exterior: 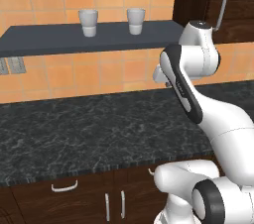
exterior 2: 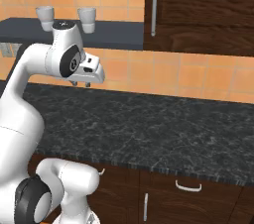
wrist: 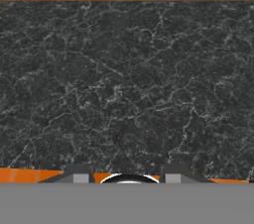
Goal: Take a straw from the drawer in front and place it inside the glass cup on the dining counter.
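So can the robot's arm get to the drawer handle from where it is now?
Probably yes, with a big move. The gripper hangs high over the black counter, while the drawer handle sits below its front edge, with nothing blocking it.

The arm sits at the left, elbow bent up high, with the gripper [exterior 2: 81, 84] hanging over the black stone counter [exterior 2: 163, 134] near the orange tile wall [exterior 2: 198, 77]. Its fingers are just tiny dark nubs pointing down, not touching the counter, nothing between them, and I can't tell how wide they stand. Behind it, a dark shelf [exterior 2: 114, 33] runs along the wall with two whitish cups [exterior 2: 87, 20] side by side on it. A dark wood cabinet [exterior 2: 203, 10] with a long vertical silver handle [exterior 2: 155, 5] butts against the shelf's right end. Below the counter are brown drawer fronts; one drawer [exterior 2: 191, 183] has a small curved silver handle.
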Tool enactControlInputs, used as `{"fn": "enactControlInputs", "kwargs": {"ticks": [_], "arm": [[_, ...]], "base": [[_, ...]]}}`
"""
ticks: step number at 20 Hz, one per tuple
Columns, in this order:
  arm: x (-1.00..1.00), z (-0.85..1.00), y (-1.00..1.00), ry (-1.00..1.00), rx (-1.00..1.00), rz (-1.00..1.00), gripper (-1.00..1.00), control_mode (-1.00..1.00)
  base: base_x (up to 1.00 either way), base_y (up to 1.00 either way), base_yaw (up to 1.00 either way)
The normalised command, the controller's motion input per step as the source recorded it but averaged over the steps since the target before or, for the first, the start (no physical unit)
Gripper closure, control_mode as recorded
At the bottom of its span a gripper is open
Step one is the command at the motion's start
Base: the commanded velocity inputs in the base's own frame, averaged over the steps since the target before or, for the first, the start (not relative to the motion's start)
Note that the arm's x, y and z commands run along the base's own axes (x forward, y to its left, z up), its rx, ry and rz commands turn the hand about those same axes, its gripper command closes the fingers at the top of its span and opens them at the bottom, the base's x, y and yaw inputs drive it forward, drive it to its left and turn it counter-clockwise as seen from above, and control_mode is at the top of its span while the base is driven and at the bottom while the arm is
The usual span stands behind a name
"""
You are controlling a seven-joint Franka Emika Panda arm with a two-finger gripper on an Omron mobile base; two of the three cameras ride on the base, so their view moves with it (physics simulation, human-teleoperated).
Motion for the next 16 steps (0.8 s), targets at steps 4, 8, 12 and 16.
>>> {"fn": "enactControlInputs", "kwargs": {"ticks": [4,8,12,16], "arm": [[0.00,0.00,0.00,0.00,0.00,0.00,-1.00,1.00],[0.00,0.00,0.00,0.00,0.00,0.00,-1.00,1.00],[0.00,0.00,0.00,0.00,0.00,0.00,-1.00,1.00],[0.00,0.00,0.00,0.00,0.00,0.00,-1.00,1.00]], "base": [[-0.07,0.00,0.00],[-0.47,-0.01,0.00],[-0.74,-0.21,0.00],[-0.31,-0.14,0.00]]}}
